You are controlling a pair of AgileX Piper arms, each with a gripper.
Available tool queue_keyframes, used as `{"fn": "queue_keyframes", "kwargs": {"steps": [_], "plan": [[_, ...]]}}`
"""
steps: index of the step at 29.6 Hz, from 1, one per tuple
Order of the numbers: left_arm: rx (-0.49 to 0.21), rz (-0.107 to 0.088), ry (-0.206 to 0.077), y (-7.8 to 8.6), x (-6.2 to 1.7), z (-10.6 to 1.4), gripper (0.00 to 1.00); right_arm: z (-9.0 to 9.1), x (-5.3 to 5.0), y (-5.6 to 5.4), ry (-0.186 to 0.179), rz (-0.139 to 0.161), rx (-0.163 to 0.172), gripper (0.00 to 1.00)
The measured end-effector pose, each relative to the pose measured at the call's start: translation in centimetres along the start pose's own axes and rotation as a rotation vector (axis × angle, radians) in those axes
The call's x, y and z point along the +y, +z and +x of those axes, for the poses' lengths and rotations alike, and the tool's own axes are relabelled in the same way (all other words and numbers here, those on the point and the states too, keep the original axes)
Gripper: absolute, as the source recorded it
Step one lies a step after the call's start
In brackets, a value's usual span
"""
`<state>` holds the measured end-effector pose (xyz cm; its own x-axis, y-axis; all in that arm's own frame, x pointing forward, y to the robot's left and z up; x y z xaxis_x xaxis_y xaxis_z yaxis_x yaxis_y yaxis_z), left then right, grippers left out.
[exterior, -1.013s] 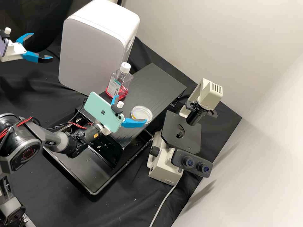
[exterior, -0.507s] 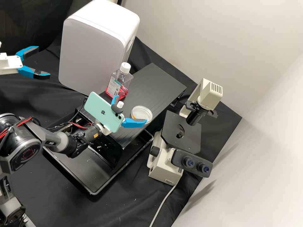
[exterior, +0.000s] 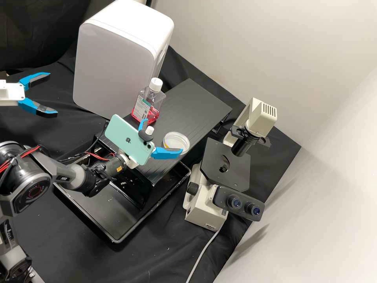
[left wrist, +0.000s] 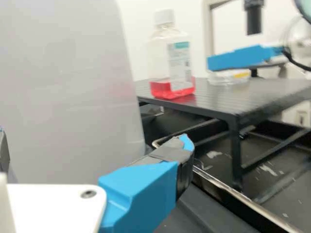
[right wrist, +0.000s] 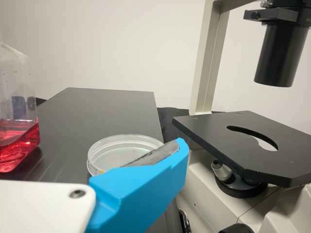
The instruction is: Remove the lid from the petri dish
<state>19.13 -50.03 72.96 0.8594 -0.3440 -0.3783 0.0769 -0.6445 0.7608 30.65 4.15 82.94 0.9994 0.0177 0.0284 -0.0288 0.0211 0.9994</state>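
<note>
**A:** Approach phase, folks, that was where we stood! The dish (exterior: pixel 176 141) sat on the stand (exterior: pixel 196 102), partway along the edge facing the microscope (exterior: pixel 227 173), lid still on as far as I could tell.

**B:** And the right jaws were spread wide, holding still low over the stand's edge. From the right wrist, one blue finger (right wrist: pixel 146 179) ran along the near side of the dish, its tip crossing the rim.

**A:** Touching?

**B:** Couldn't tell. The other finger stood off toward the flask (exterior: pixel 148 103), apart from the dish. Nothing was gripped.

**A:** And the left jaws?

**B:** Wide apart too, holding nothing, hanging over the desk (exterior: pixel 59 243) out by the white box (exterior: pixel 118 55), well away from the stand. No part in this step, I'd have said.

**A:** So, the next move?

**B:** My read: the right jaws needed to bracket the lid, one finger each side, high on the rim, so they caught the lid and not the base under it. Then close gently and lift straight up.

**A:** The danger?

**B:** A shallow clear lid, with little wall to pinch. Grip too low and the whole dish would likely come up. Shove it sideways and it could slide off that edge toward the tray (exterior: pixel 102 220) below.
</note>
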Motion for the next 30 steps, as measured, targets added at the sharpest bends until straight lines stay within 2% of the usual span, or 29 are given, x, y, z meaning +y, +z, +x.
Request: {"fn": "queue_keyframes", "kwargs": {"steps": [1, 5, 7, 12, 13, 15, 19, 23, 24, 27, 30], "plan": [[-0.009, 0.02, -0.007, 0.2, -0.15, 0.0, 1.0, 0.0, 0.0, 0.0, 0.0, 0.0, 0.0, 1.0], [-0.034, 0.045, -0.041, 0.7, -0.98, 0.5, 1.0, 0.0, 0.0, 0.0, 0.0, 0.0, 0.0, 1.0], [-0.043, 0.046, -0.064, 0.8, -1.5, 0.8, 1.0, 0.0, 0.0, 0.0, 0.0, 0.0, 0.0, 1.0], [-0.075, 0.043, -0.097, 1.2, -2.19, 1.1, 1.0, 0.0, 0.0, 0.0, 0.0, 0.0, 0.0, 1.0], [-0.093, 0.034, -0.102, 1.3, -2.26, 1.0, 1.0, 0.0, 0.0, 0.0, 0.0, 0.0, 0.0, 1.0], [-0.144, 0.002, -0.109, 1.5, -2.23, 1.1, 1.0, 0.0, 0.0, 0.0, 0.0, 0.0, 0.0, 1.0], [-0.225, -0.079, -0.126, 1.8, -2.12, 1.2, 1.0, 0.0, 0.0, 0.0, 0.0, 0.0, 0.0, 1.0], [-0.225, -0.167, -0.137, 1.7, -2.08, 1.2, 1.0, 0.0, 0.0, 0.0, 0.0, 0.0, 0.0, 1.0], [-0.224, -0.184, -0.139, 1.7, -2.08, 1.2, 1.0, 0.0, 0.0, 0.0, 0.0, 0.0, 0.0, 1.0], [-0.224, -0.206, -0.134, 1.7, -1.91, 1.4, 1.0, 0.0, 0.0, 0.0, 0.0, 0.0, 0.0, 1.0], [-0.225, -0.21, -0.13, 1.8, -1.88, 1.8, 1.0, 0.0, 0.0, 0.0, 0.0, 0.0, 0.0, 1.0]]}}
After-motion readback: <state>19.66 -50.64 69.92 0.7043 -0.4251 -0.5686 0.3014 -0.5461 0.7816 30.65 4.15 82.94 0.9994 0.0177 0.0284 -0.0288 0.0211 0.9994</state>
